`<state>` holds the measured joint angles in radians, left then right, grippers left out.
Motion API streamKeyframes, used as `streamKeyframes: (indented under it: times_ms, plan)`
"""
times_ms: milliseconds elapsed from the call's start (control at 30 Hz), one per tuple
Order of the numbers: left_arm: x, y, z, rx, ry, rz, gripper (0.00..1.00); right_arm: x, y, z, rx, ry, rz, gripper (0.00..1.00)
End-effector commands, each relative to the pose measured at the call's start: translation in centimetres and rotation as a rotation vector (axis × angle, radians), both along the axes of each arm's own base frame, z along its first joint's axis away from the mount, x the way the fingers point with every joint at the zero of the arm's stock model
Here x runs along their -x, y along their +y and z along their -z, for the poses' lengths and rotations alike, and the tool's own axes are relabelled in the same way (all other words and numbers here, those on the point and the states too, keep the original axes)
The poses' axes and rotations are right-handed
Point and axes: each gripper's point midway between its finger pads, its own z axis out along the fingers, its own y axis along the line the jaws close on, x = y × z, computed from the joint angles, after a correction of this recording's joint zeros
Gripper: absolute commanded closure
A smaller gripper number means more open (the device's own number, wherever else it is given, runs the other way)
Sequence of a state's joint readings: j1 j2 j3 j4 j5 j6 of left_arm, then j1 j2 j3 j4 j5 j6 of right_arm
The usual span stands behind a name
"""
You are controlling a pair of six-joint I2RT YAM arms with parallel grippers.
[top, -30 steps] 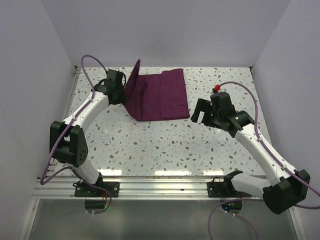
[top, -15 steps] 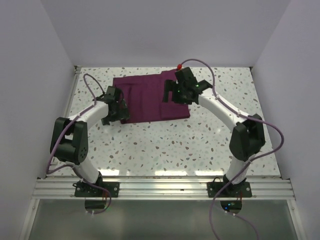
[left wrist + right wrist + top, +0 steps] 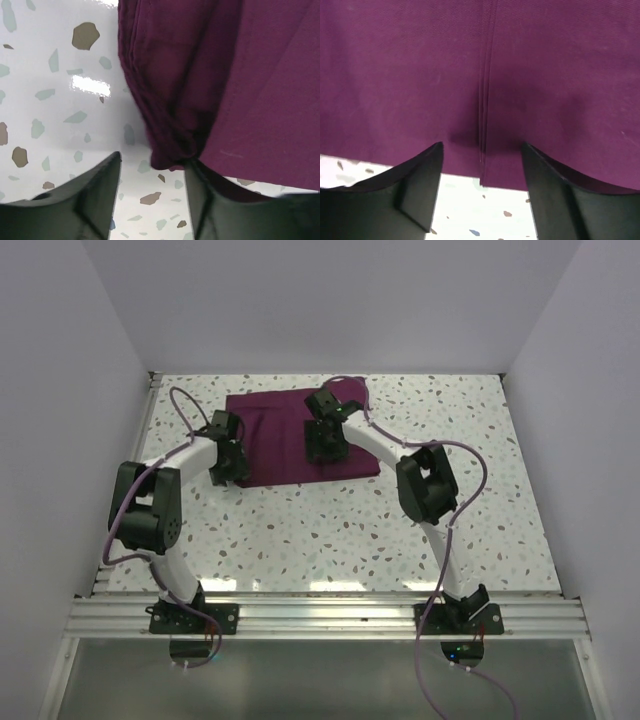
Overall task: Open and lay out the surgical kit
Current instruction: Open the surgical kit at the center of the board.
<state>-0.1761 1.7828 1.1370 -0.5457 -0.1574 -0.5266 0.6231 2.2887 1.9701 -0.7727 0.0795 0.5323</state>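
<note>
The surgical kit shows only as a dark purple cloth wrap (image 3: 280, 435) lying folded at the back middle of the table. The steel tray and instruments are hidden. My left gripper (image 3: 230, 472) is open at the wrap's near-left corner. In the left wrist view the bunched corner of the wrap (image 3: 172, 150) sits just ahead of the gripper (image 3: 152, 167), touching the right finger. My right gripper (image 3: 323, 448) is open over the wrap's near edge. In the right wrist view the gripper (image 3: 481, 152) straddles a fold seam in the wrap (image 3: 485, 100).
The speckled white table (image 3: 330, 530) is walled at the back and both sides. The right arm's elbow (image 3: 425, 485) stands high just right of the wrap. Cables loop over both arms.
The raised left flap of the wrap now lies flat, and my left gripper has come down to its near-left corner. My right arm has swung from the right side of the table over the wrap.
</note>
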Motion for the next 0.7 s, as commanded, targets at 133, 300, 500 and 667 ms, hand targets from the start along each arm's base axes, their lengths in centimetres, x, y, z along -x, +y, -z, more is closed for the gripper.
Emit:
streamKeyframes:
  times_ms: [133,300,500,667]
  plan:
    - [-2.3,1.1,0.0,0.015,-0.040,-0.002,0.66,0.2,-0.6,0.9,0.109,0.029,-0.012,0.53]
    - [-2.5,2.0,0.4,0.021,-0.036,-0.023,0.77,1.5,-1.3,2.6,0.155,0.098,-0.036,0.92]
    - [-2.5,2.5,1.0,0.015,-0.024,-0.033,0.87,1.2,-1.4,0.0,0.144,0.057,-0.059,1.00]
    - [-2.9,3.8,0.8,-0.042,-0.018,-0.044,0.97,-0.3,-2.9,-6.5,0.151,-0.085,-0.050,1.00]
